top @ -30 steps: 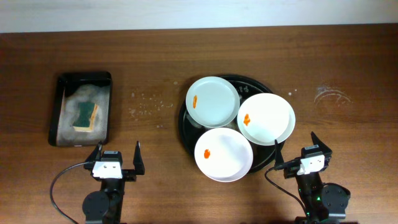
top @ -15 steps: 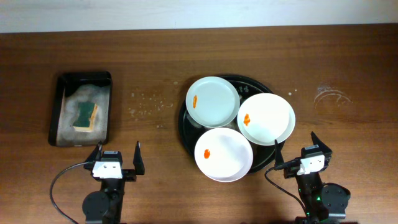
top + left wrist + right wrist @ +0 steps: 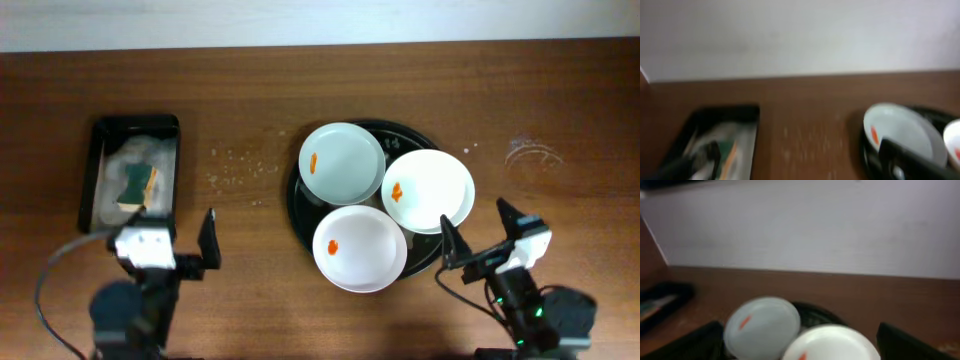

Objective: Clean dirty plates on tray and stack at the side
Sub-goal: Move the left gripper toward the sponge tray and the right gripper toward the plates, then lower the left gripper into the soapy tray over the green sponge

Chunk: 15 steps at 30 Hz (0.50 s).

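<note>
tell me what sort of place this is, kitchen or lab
Probably a robot lab bench, not a kitchen: a plain wooden table, a robot's left hand and right hand, smeared plates on a black tray, a sponge off to one side. No sink shows.

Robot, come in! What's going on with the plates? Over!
Left pincer, right pincer: open, empty. Three plates on tray, all smeared. Sponge far left. Nothing in the way.

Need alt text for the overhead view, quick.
Three white plates, each with an orange smear, sit clustered on a round black tray. A sponge tray lies far left; the left gripper and right gripper are open, empty, at the bottom edge.
</note>
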### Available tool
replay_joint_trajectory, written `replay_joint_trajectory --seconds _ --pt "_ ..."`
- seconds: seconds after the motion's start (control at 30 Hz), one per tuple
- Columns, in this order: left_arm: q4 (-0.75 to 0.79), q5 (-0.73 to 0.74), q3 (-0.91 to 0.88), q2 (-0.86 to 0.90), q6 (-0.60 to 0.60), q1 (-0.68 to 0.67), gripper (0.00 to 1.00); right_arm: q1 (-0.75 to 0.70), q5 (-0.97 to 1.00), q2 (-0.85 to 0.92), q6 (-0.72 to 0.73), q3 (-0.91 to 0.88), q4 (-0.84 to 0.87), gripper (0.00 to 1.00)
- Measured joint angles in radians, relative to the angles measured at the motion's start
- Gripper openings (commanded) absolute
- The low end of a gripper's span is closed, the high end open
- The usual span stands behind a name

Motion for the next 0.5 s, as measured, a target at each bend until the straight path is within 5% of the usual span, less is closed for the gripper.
replay_joint_trajectory --seconds 0.2,0.33,0.5 --pt "-0.314 0.000 0.452 0.484 0.000 0.000 0.99 -0.001 -0.049 0.552 0.031 0.598 -0.541 0.99" --pt "-0.362 0.024 0.622 0.670 0.000 0.000 0.99 -0.001 -0.066 0.917 0.022 1.004 -0.820 0.99" --pt "-0.406 0.088 0.629 0.752 -0.034 0.001 0.99 -0.001 -0.178 1.122 0.022 1.061 -0.881 0.99"
